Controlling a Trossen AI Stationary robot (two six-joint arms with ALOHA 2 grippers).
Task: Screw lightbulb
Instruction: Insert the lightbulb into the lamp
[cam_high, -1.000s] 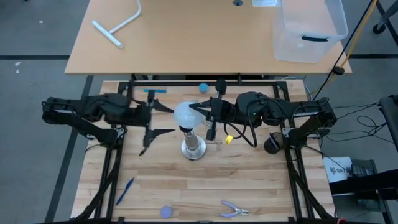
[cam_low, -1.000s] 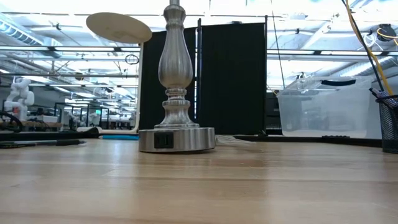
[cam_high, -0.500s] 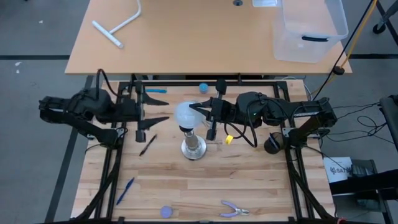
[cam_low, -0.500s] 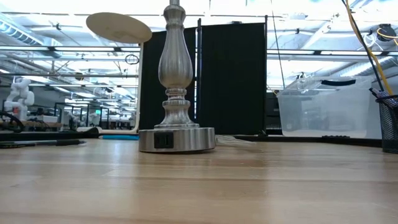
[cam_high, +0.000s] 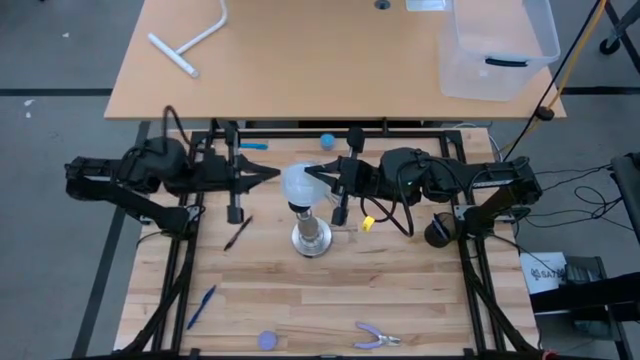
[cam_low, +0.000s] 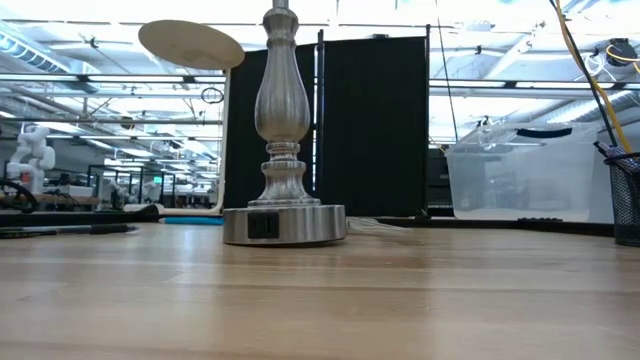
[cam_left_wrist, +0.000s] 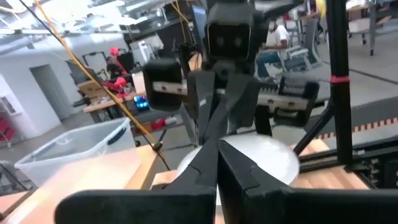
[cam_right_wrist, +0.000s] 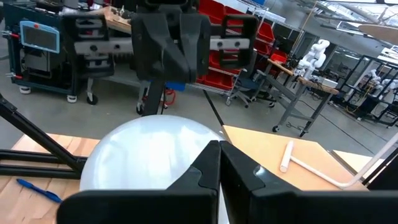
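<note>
Sitting on the stand (cam_high: 311, 236) at table centre, the bulb (cam_high: 299, 184) looks seated; any last tightening I can't judge; left gripper (cam_high: 270, 174) at nine o'clock and right gripper (cam_high: 312, 176) at three o'clock are both pinched together, empty, tips at the globe.

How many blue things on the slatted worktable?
4: a small ball and a stick at the far edge, a pen near the left front, a round disc at the front edge. More may be hidden under the arms.
</note>
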